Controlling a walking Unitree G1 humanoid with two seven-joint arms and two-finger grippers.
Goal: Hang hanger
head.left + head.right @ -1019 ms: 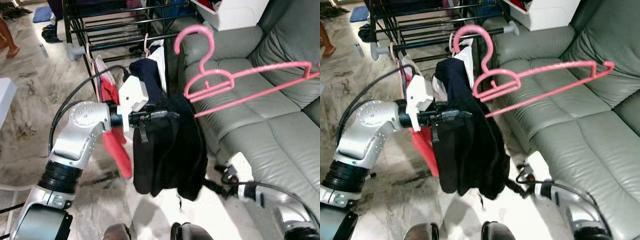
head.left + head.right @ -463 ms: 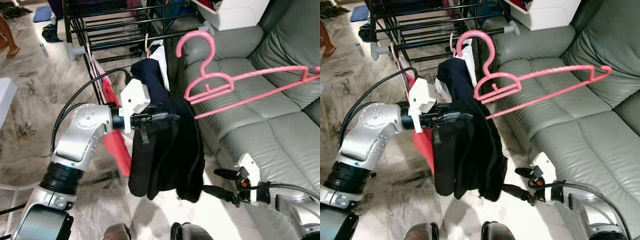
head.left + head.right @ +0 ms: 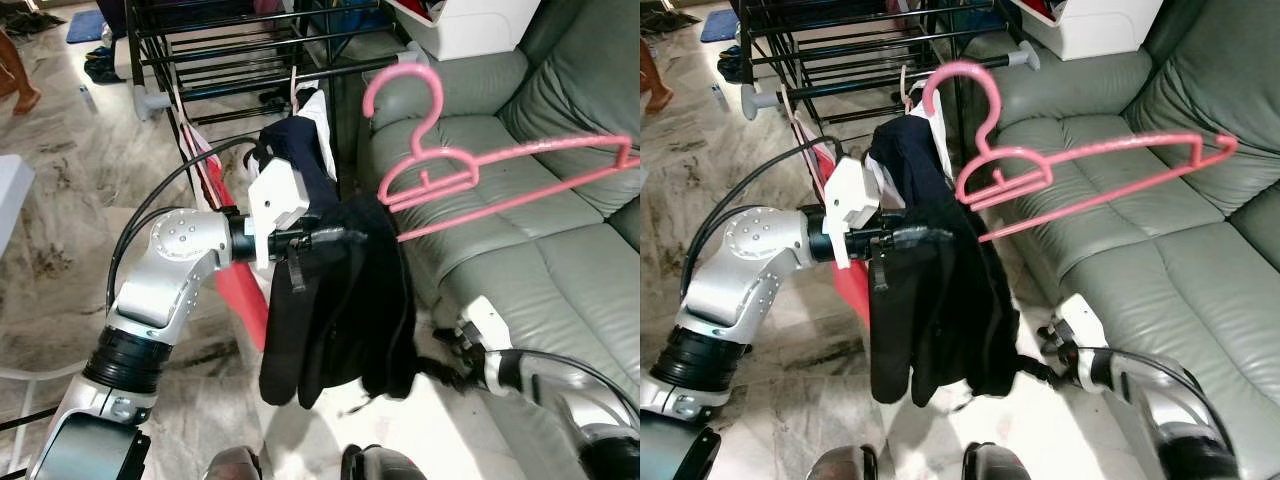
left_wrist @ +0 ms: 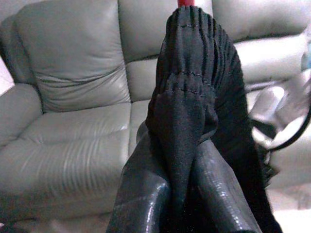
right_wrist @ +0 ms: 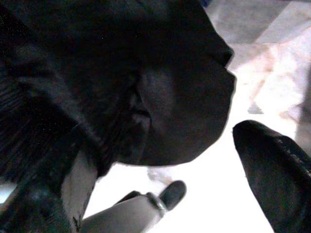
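Pink hanger (image 3: pixel 480 175) rides at two o'clock, its end buried in the black garment (image 3: pixel 340 290) my left tool (image 4: pixel 170 194) pinches. My right tool (image 5: pixel 160 160), spread beneath the hem, could snag it; the hanger might slip free.

Left gripper (image 3: pixel 335 237) fingertips are buried in the black garment (image 3: pixel 345 300). Pink hanger (image 3: pixel 480 180): near end hidden behind that garment, far tip cut by the frame edge. Right gripper (image 3: pixel 1045 355) tips are by the garment's hem. Right wrist view is blurred, 1 finger (image 5: pixel 277 182) cropped at the edge.
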